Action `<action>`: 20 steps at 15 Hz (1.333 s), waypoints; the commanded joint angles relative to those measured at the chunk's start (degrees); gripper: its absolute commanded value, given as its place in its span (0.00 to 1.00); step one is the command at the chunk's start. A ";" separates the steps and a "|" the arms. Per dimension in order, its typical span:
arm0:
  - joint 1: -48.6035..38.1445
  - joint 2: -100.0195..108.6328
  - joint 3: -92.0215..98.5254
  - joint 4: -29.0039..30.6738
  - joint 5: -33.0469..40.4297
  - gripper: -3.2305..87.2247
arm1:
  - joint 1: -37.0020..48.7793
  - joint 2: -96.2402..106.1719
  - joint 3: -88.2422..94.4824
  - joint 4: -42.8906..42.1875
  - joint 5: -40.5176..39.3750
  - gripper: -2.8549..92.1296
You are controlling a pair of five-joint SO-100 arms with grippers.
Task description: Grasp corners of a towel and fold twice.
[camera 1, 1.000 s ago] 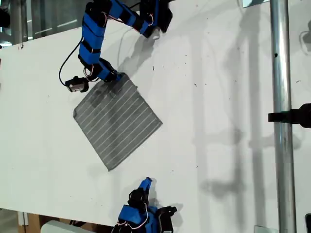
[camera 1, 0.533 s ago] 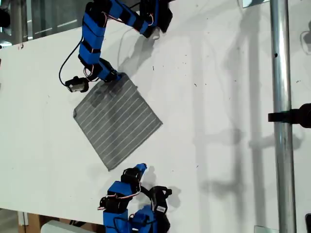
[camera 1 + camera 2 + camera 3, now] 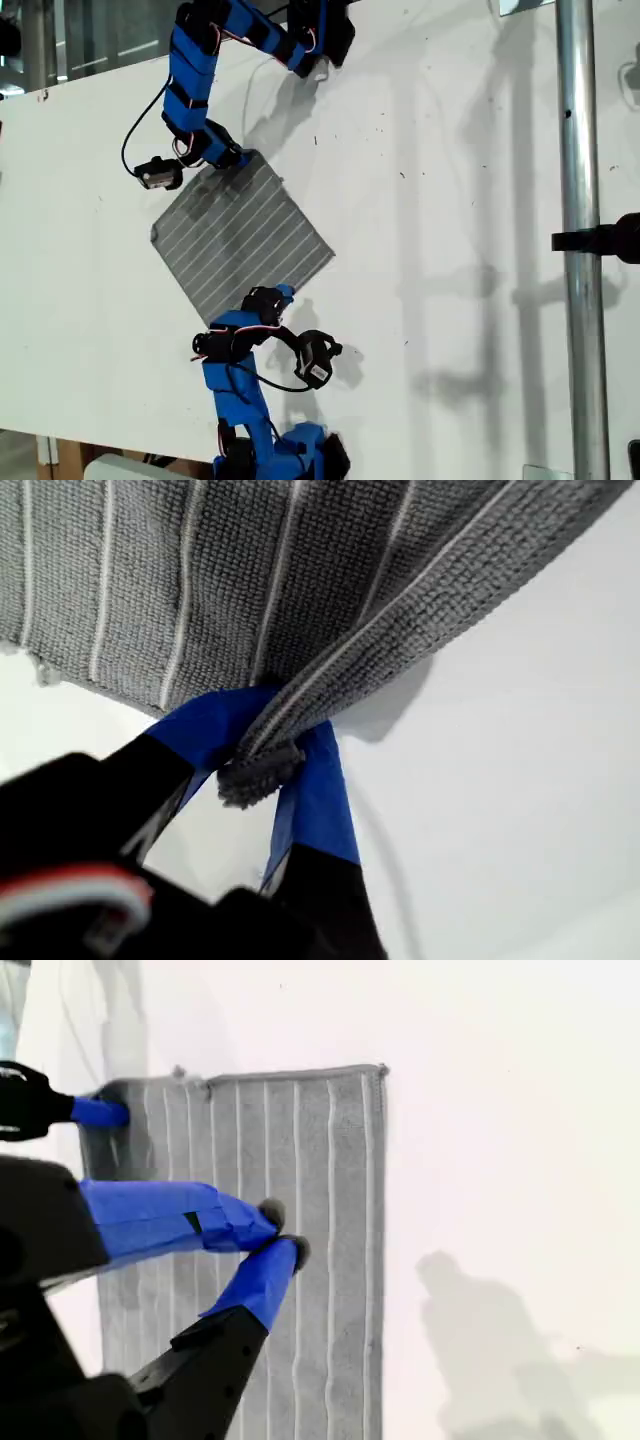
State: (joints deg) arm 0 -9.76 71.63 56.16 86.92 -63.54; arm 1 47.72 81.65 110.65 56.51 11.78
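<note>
On the white table (image 3: pixel 450 200), left of centre in the exterior view, the towel (image 3: pixel 240 250) lies flat, turned like a diamond, its corners pointing to that view's top, bottom, left and right; its white stripes run from lower left to upper right there. At the top corner (image 3: pixel 250 160), my first gripper (image 3: pixel 262 765) is clamped on the cloth, with the hem bunched between its blue fingers (image 3: pixel 315 790). My second gripper (image 3: pixel 280 1232) hovers over the towel near the bottom corner, jaws nearly together with nothing between them. A metal pole (image 3: pixel 578 240) stands at the exterior view's right.
</note>
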 commanded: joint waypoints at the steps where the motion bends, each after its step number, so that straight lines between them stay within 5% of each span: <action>1: -0.97 0.18 -4.04 -1.05 5.10 0.34 | 0.26 1.93 0.00 -0.88 -0.97 0.03; 4: -1.76 -0.53 -3.60 -1.67 7.56 0.43 | 0.26 1.93 0.00 -0.88 -0.97 0.03; 8: -2.99 -5.98 -4.04 -10.28 9.05 0.41 | 0.26 1.93 0.00 -0.79 -0.97 0.03; 20: -2.81 -19.78 -6.77 -19.95 8.44 0.36 | 0.35 1.67 -0.26 -0.62 -0.97 0.03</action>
State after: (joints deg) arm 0 -13.97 50.89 52.56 68.29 -54.32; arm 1 47.72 81.65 110.65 56.51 11.78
